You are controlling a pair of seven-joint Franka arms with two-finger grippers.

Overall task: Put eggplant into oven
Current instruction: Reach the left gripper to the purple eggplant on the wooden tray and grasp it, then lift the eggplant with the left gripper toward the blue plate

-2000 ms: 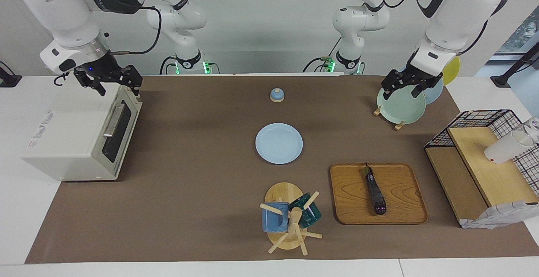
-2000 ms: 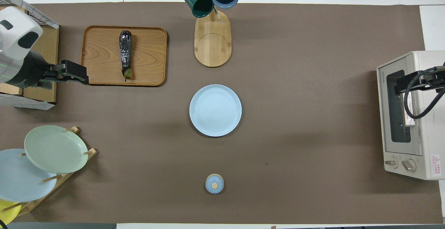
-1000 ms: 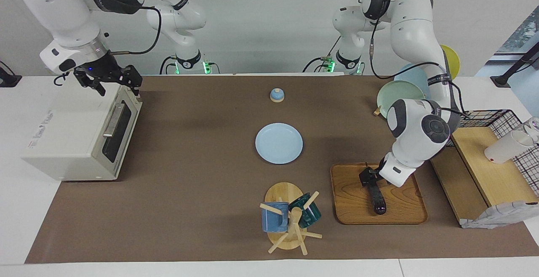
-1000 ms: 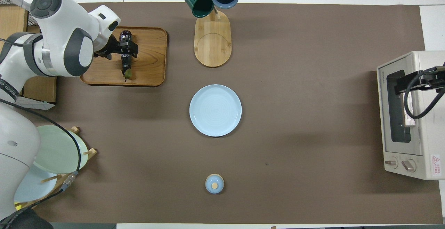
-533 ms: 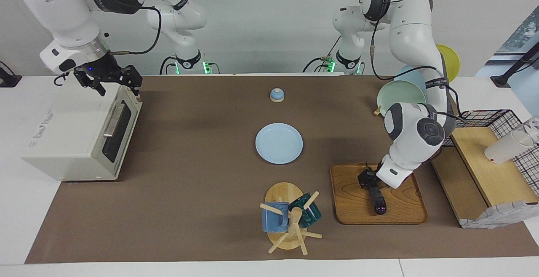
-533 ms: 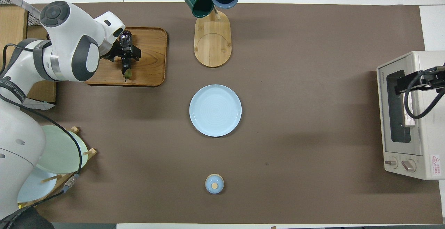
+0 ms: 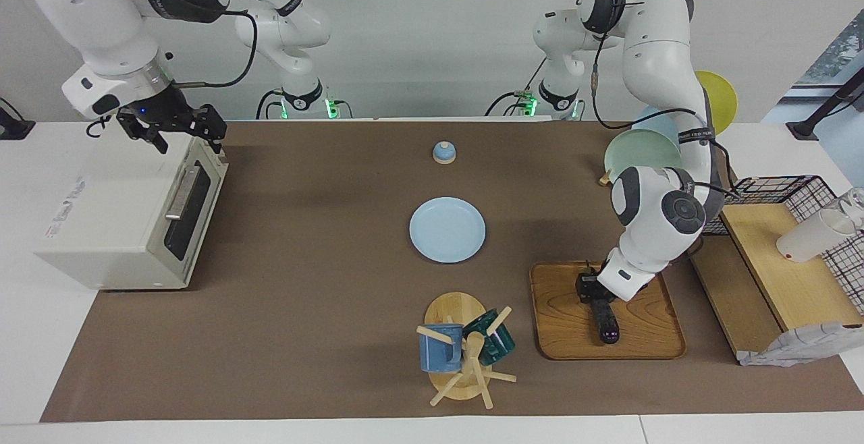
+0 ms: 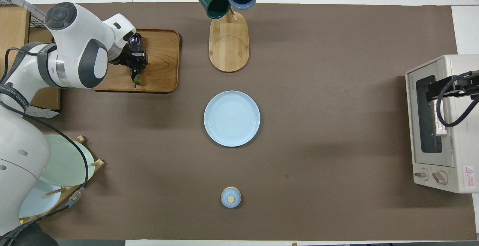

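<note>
Nearest the robots, a small blue lidded knob (image 7: 444, 152) sits on the brown mat, with a rack of plates (image 7: 641, 150) toward the left arm's end of the counter (image 7: 337, 309). Toward the right arm's end stands the oven (image 7: 128, 211), its glass door shut; the right tool (image 7: 181, 135) hangs over the oven's top edge near the door, its 2 fingers spread, holding nothing. Farther out, a light blue plate (image 7: 447, 229) lies mid-mat. Farther still, the wooden tray (image 7: 560, 329) carries the eggplant (image 7: 605, 322), lying lengthwise with its stem end toward the robots. The left tool (image 7: 588, 289) is down on the tray, straddling the eggplant around its middle, its fingers drawn in against the eggplant's 2 sides, while the rounded end sticks out past the tool, away from the robots. In the overhead view the green stem tip (image 8: 137, 79) shows just beneath the left tool (image 8: 135, 60). Farthest out is a mug tree (image 7: 466, 356) with 2 mugs
</note>
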